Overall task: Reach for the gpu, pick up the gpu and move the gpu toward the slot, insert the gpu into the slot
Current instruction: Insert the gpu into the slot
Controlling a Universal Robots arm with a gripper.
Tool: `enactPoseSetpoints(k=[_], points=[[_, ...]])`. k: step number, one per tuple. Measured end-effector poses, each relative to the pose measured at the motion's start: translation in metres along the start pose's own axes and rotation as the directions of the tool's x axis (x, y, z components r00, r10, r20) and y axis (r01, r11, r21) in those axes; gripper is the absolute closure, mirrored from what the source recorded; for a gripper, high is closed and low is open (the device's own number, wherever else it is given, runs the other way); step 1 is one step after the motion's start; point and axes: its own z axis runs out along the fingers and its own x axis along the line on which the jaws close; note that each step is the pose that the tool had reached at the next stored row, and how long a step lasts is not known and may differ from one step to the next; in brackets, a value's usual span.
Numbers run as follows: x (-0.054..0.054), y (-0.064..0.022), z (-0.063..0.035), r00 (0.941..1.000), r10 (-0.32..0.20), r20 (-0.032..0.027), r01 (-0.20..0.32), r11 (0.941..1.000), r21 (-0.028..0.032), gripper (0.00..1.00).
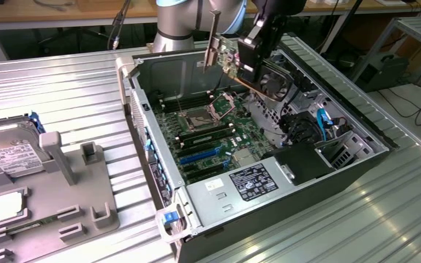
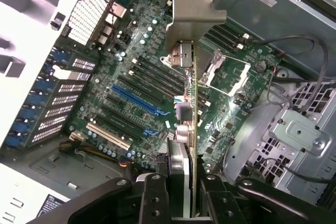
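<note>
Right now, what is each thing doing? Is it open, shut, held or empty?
gpu: held up above the case, not plugged in.
fingers: shut on the gpu.
slot: empty.
case: side open.
hard drive: resting on the grey stand outside the case.

You see an open computer case [image 1: 174, 71] on the ribbed metal tabletop [image 1: 64, 82], with its silver processor socket [image 1: 198, 118] and black memory strips [image 1: 206, 137] exposed. At the exterior view's left, a hard drive [image 1: 9, 156] sits on a grey holder tray [image 1: 64, 213].
</note>
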Motion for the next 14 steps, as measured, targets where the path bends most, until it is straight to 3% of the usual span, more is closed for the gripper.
enactPoseSetpoints(k=[8, 14], points=[[0.0000, 0.0000, 0.0000, 0.9975, -0.071, 0.0006, 0.071, 0.9975, -0.0016, 0.72], [0.0000, 0.0000, 0.0000, 0.9914, -0.131, 0.0012, 0.131, 0.9914, -0.0029, 0.72]])
